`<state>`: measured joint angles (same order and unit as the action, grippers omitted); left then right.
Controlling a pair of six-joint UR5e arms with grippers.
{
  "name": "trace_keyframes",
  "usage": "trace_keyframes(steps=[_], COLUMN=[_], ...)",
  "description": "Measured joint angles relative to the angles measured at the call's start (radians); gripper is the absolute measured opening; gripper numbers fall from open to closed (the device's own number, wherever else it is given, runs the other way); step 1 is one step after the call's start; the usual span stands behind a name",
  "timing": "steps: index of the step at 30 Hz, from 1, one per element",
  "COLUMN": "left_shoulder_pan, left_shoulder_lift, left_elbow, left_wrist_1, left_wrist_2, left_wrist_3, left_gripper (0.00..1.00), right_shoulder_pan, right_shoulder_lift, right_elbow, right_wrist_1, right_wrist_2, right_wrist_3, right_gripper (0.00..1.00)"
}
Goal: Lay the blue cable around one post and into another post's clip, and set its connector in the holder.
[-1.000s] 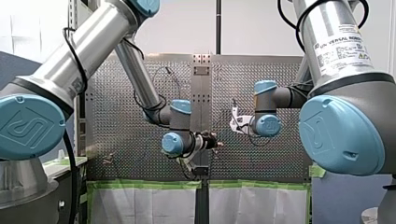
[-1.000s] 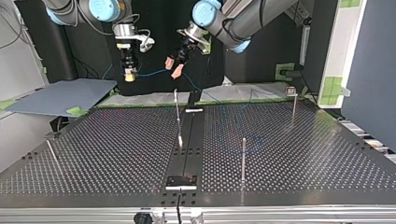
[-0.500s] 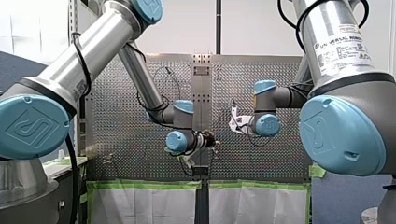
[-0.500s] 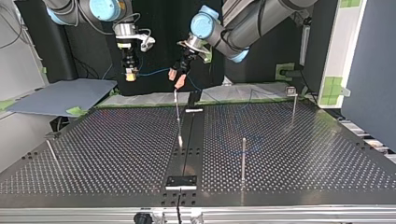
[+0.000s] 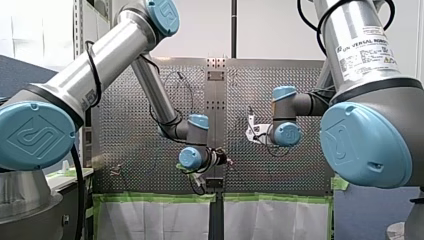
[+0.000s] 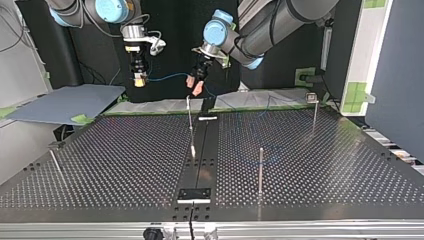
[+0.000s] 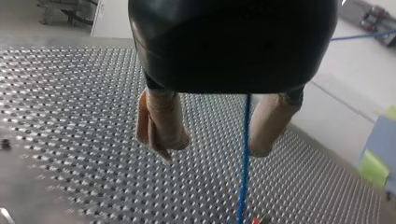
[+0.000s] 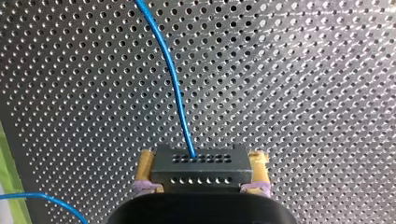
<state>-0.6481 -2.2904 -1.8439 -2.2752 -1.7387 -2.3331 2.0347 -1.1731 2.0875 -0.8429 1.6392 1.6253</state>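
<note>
My left arm comes in from the top view's upper right, its forearm slanting down toward the middle and the wrist bent so that my left tool [image 6: 196, 86] points down over the worktop's [image 6: 125, 160] far edge. It hangs close above the tip of a leaning post [image 6: 190, 122] without touching it. In the left wrist view its beige fingers [image 7: 161, 123] stand wide apart. The cable [image 6: 167, 76] passes loose through the gap, just beside one finger and clamped by neither. My right arm enters at the top view's upper left and holds my right tool [image 6: 140, 81] straight down, at about the same height, to the left of the other tool and apart from it. Its yellow pads are closed on the two ends of the connector [image 8: 201, 169], a metal block with rows of holes, and the cable leaves the block's top face. In the top view the cable runs from there rightward to my left tool, then sags down to the right behind the worktop's far edge. Both tools hang well above the perforated surface. An upright post [image 6: 260, 170] stands right of the middle toward the near edge. A post with a clip [image 6: 314, 115] stands at the far right, and a short leaning post [image 6: 55, 162] at the left edge. All of them are well apart from one another.
</note>
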Motion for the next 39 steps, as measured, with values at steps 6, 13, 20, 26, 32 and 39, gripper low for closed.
trace_keyframes(steps=[6,13,20,26,32,39], left_shoulder_pan=[-0.001,-0.008,-0.011,-0.004,0.008,0.002], left_shoulder_lift=[0.0,-0.001,-0.001,-0.006,-0.026,-0.082], left_elbow=[0.0,0.0,0.0,0.0,0.004,0.049], left_wrist_1=[0.014,0.062,0.055,0.054,0.059,0.043], left_wrist_2=[-0.049,-0.051,-0.092,-0.125,-0.128,-0.127], left_wrist_3=[0.026,0.061,0.122,0.173,0.235,0.279], left_gripper=[0.06,0.0,0.0,0.0,0.0,0.0], right_shoulder_pan=[-0.001,-0.001,-0.001,-0.004,-0.017,-0.026], right_shoulder_lift=[0.001,0.005,0.04,0.09,0.147,0.222], right_elbow=[0.001,0.001,0.0,-0.003,-0.013,-0.043], right_wrist_1=[-0.003,-0.019,-0.053,-0.092,-0.146,-0.186], right_wrist_2=[0.003,0.01,0.03,0.051,0.058,0.058], right_wrist_3=[-0.003,-0.004,0.0,0.008,0.021,0.022], right_gripper=[0.0,0.0,0.0,0.0,0.0,0.0])
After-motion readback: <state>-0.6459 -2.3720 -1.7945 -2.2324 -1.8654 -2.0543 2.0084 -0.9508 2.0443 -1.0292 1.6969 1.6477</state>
